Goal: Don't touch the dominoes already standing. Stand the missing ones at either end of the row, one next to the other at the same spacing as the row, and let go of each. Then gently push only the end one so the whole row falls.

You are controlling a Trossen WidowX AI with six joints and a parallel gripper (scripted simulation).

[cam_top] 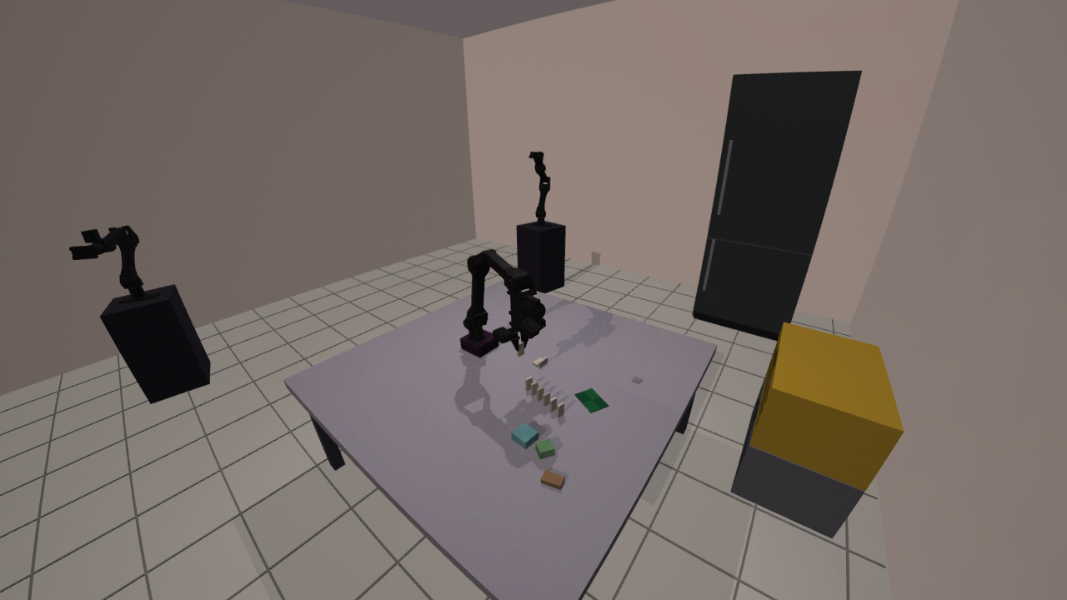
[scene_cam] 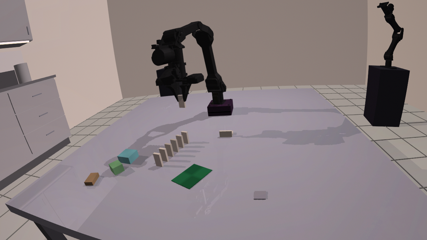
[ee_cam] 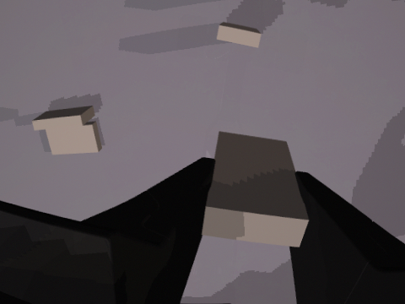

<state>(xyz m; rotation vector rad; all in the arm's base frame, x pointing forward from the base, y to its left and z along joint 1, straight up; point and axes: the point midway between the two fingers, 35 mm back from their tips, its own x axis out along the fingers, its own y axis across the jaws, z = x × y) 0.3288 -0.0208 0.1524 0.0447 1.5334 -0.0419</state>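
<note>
– Gripper [cam_top: 521, 344] [scene_cam: 181, 99] [ee_cam: 252, 178]: what is it doing?
– Clamping on one domino [cam_top: 521, 350] [scene_cam: 182, 104] [ee_cam: 255, 181], fingers pressing its two narrow sides. It is hanging upright at upper centre of the exterior frame, lower centre of the wrist frame.
– Step in hand?
– Carrying, I judge; placing is still pending. Six dominoes are standing in the row [cam_top: 540, 392] [scene_cam: 168, 149], centre of the exterior frame.
– Next move?
– Probably lining up with the row's far end, matching gap and facing, lowering straight, then letting go without brushing the neighbour.
– Appearance?
– Pale beige, flat, oblong. Its broad face is showing dark in the wrist view; its top edge is catching light, partly shaded.
– Others?
– Loose pair [cam_top: 539, 362] [scene_cam: 225, 134] [ee_cam: 72, 135] is lying at mid-left of the wrist frame, one overlapping the other.
</note>
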